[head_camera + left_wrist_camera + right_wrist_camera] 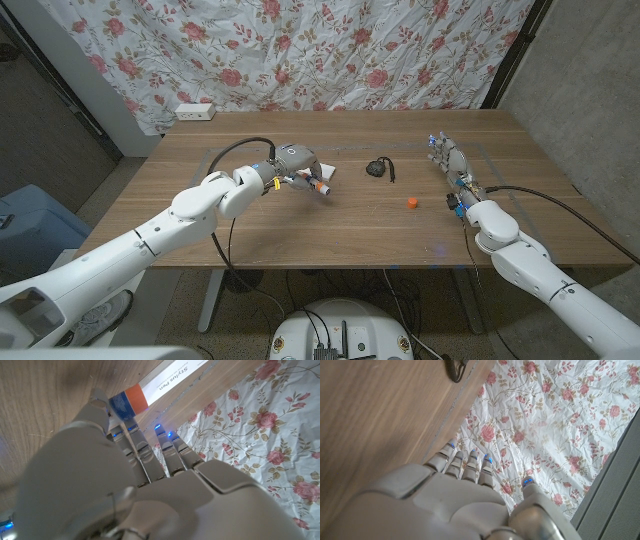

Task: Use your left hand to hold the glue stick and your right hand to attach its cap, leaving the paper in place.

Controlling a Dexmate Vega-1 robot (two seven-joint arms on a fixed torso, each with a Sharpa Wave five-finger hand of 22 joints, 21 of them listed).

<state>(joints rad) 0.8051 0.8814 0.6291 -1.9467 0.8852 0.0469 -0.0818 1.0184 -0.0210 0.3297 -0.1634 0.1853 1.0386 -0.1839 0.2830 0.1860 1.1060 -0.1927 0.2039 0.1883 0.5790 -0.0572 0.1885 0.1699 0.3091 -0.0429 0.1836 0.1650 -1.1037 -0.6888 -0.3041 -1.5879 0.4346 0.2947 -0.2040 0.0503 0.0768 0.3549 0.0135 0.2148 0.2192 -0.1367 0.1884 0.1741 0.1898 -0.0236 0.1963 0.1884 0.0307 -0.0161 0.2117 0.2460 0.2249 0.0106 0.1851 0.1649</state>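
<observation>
My left hand (296,164) is over the table's middle left and grips the glue stick (319,186), whose blue body and orange end stick out toward the table's middle. In the left wrist view the glue stick (128,403) shows past my fingertips (98,402), close to a white paper box (172,374) printed "Stylus Pen". That white paper box (324,172) lies just behind the hand. The small orange cap (412,202) lies alone on the wood, right of centre. My right hand (451,162) stays farther right, fingers apart and pointing away, holding nothing.
A black cord-like object (378,167) lies between the box and my right hand; its edge (456,369) shows in the right wrist view. A floral curtain (330,50) hangs behind the table, with a white wall socket (195,112) at back left.
</observation>
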